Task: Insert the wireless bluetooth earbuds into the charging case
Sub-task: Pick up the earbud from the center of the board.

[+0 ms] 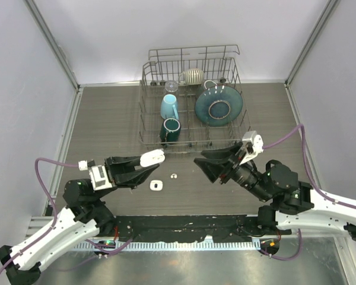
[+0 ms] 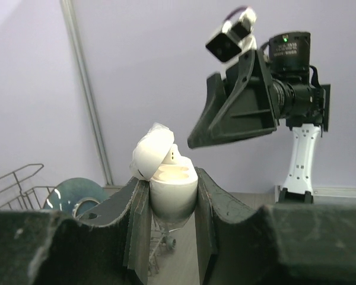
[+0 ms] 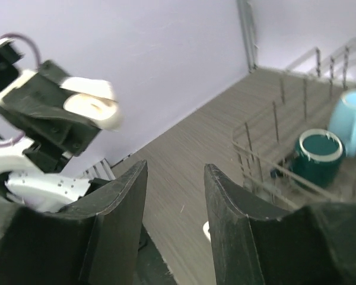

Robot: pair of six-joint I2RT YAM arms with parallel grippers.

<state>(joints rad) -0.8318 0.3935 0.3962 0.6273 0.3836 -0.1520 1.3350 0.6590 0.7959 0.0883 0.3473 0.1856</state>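
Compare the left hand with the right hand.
The left hand is shut; the right hand is open. The left hand holds the open white charging case; the right hand holds nothing. Both are black and point toward each other.

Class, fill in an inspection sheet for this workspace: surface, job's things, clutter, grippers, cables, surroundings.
Surface: dark wood-grain table.
Job's things: case, lid open, held off the table; two small earbuds lying on the table.
Clutter: white piece near the earbuds, unidentified; rack at the back holding blue mug, teal mug and plate.
Grippers: left gripper shut on the case; right gripper open, nothing between its fingers.
Cables: purple left cable and right cable, one along each arm.
Surroundings: pale walls.
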